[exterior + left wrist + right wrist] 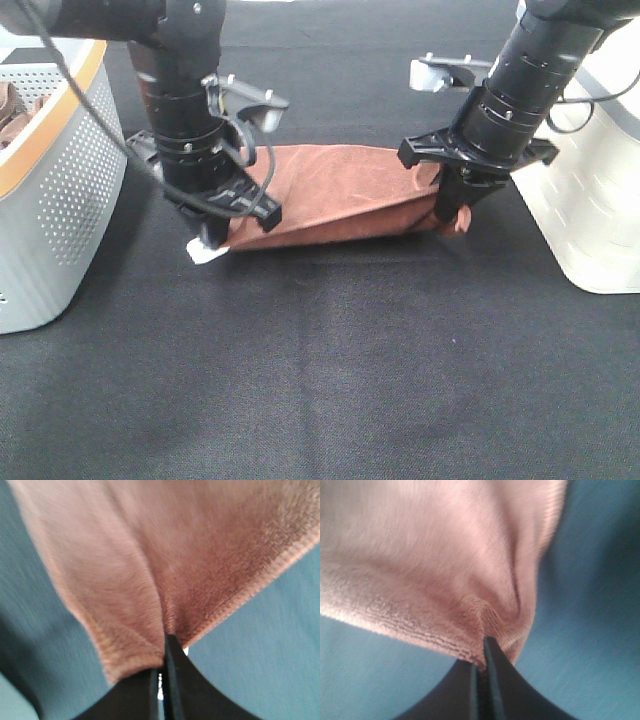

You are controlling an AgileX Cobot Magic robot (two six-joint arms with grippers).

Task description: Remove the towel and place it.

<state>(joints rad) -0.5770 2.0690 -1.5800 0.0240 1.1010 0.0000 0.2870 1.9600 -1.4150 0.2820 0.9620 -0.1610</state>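
Black mat [320, 380]; left gripper [212, 240], right gripper [447, 215] clamp towel [340, 190]; grey basket [60, 200] holds brown cloth [12, 105].

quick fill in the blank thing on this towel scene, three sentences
1. The left pincer and the right pincer are each shut on a ____ of the towel.
2. The small white tag shows beside the ____ pincer.
3. The towel is stretched ____ the two pincers.

Missing words: corner; left; between.
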